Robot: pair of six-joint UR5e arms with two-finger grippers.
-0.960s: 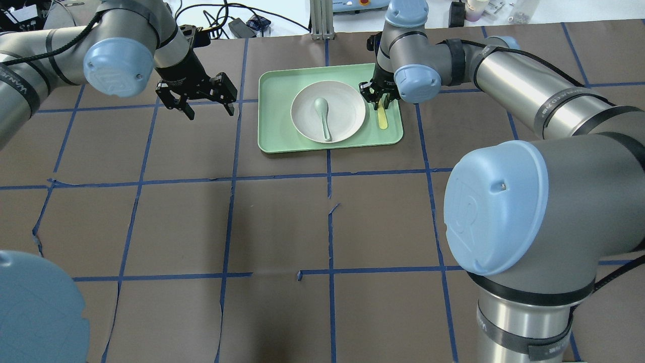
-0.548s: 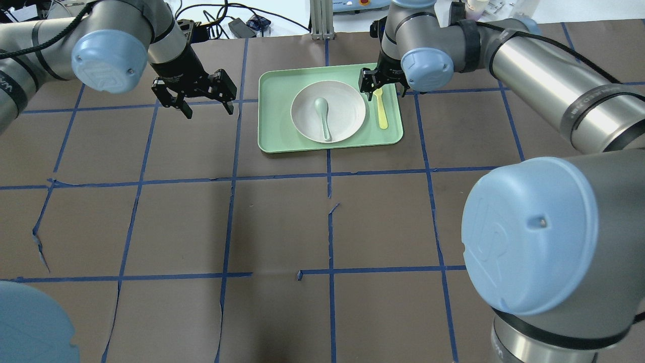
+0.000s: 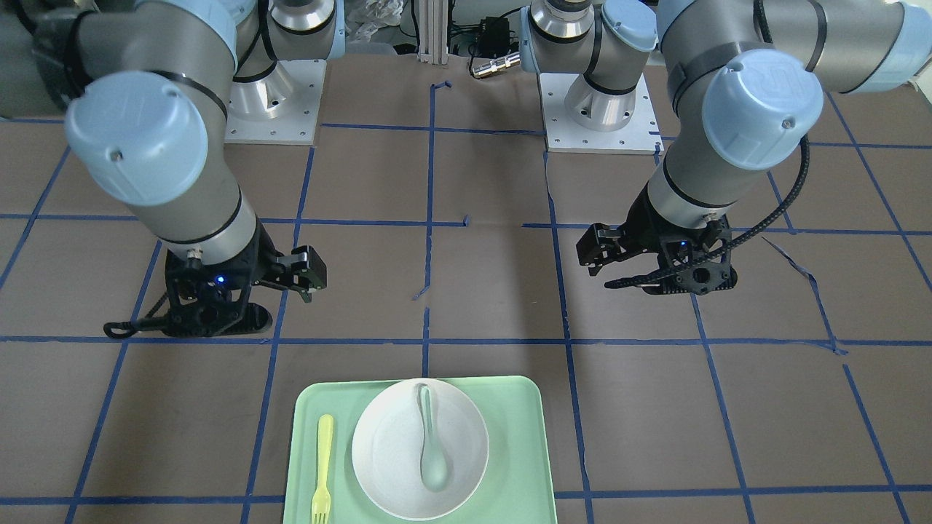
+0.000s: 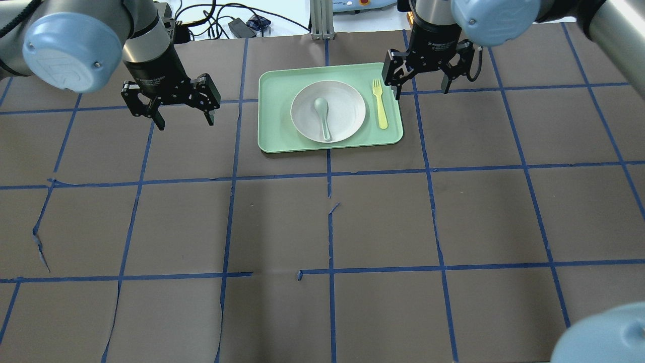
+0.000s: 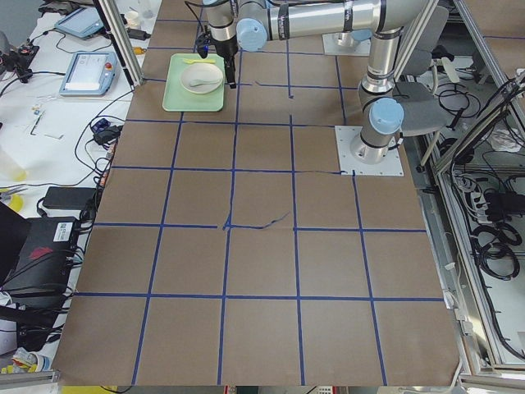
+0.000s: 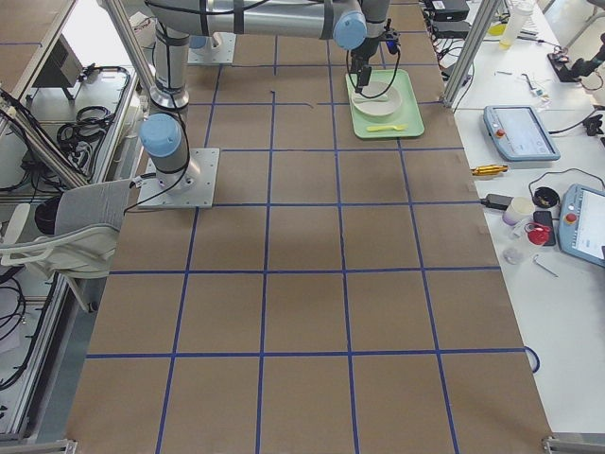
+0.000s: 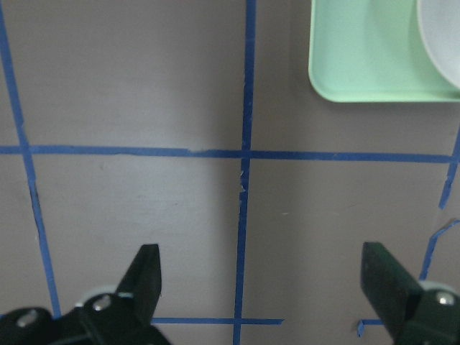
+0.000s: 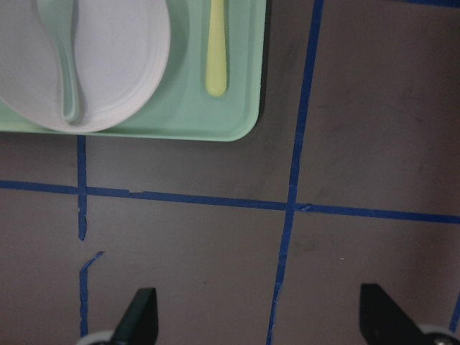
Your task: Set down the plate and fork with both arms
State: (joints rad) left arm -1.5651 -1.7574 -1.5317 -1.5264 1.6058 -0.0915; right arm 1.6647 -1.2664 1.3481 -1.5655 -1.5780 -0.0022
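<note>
The white plate (image 4: 347, 108) lies in the middle of the pale green tray (image 4: 274, 133), with a grey-green spoon (image 4: 322, 116) in it. The yellow fork (image 4: 379, 103) lies flat on the tray just right of the plate, tines towards the far edge. My right gripper (image 4: 422, 89) is open and empty, above the table just past the tray's far right corner. Its wrist view shows the plate (image 8: 122, 65), the fork's handle (image 8: 215, 50) and the tray's corner (image 8: 230, 122). My left gripper (image 4: 185, 120) is open and empty, above the table left of the tray.
The table is brown paper with a grid of blue tape (image 4: 330, 171). The tray's near corner (image 7: 359, 65) and the plate's edge (image 7: 442, 36) show in the left wrist view. Cables and devices lie beyond the table's far edge (image 4: 242, 25).
My right gripper has drawn back from the fork and moved right, off the tray, with jaws open wide. The fork stays on the tray. My left gripper has shifted a little left.
</note>
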